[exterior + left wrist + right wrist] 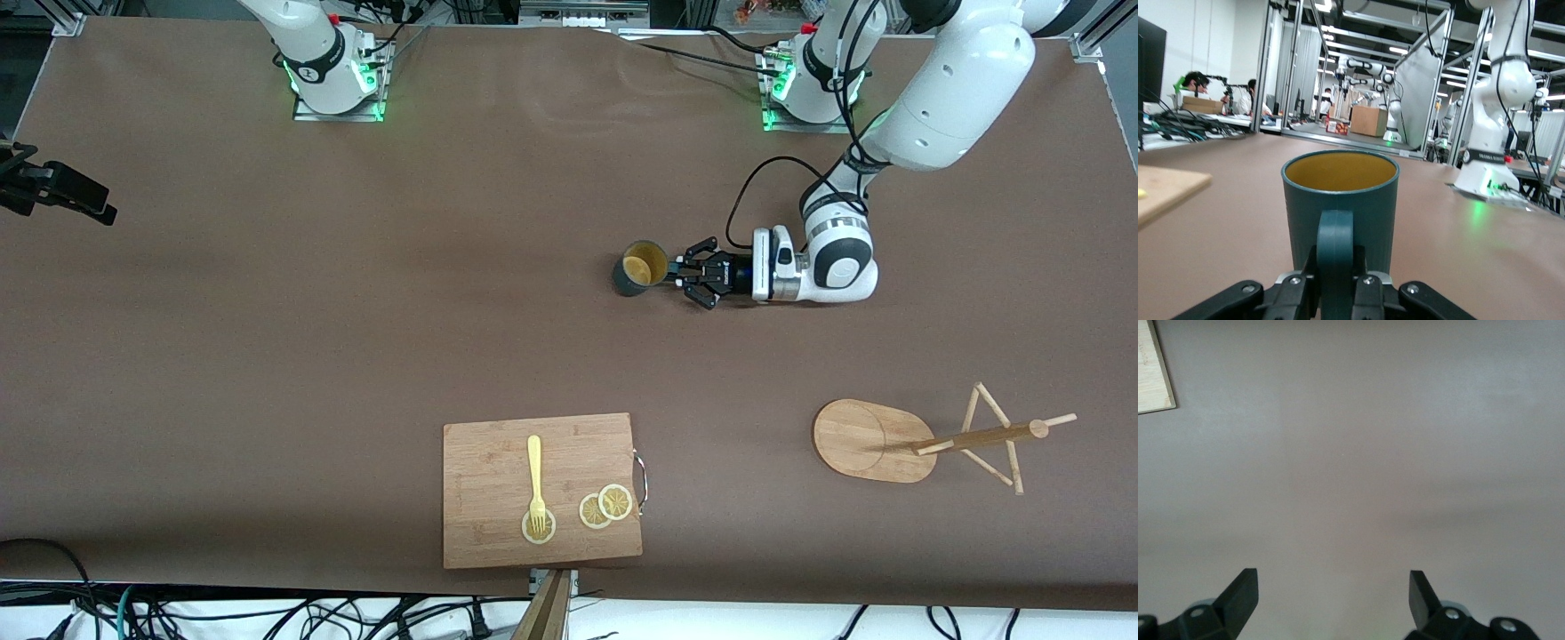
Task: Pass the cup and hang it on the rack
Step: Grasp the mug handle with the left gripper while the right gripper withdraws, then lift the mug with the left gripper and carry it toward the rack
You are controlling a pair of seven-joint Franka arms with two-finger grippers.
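Observation:
The cup (638, 268), dark teal with a yellowish inside, stands upright on the brown table near its middle, toward the left arm's end. My left gripper (679, 271) lies low beside it, shut on its loop handle. In the left wrist view the cup (1340, 193) fills the centre and the left gripper (1335, 270) pinches the handle from both sides. The rack (876, 440), a bamboo mug tree with thin pegs, stands nearer the front camera at the left arm's end. My right gripper (1333, 587) hangs open over bare table, holding nothing; the front view shows it.
A wooden cutting board (498, 533) lies near the front edge with a yellow fork (535, 480) and lemon slices (606, 507) on it. One corner of the board (1151, 367) shows in the right wrist view. My black right gripper (58, 188) juts in at the right arm's end.

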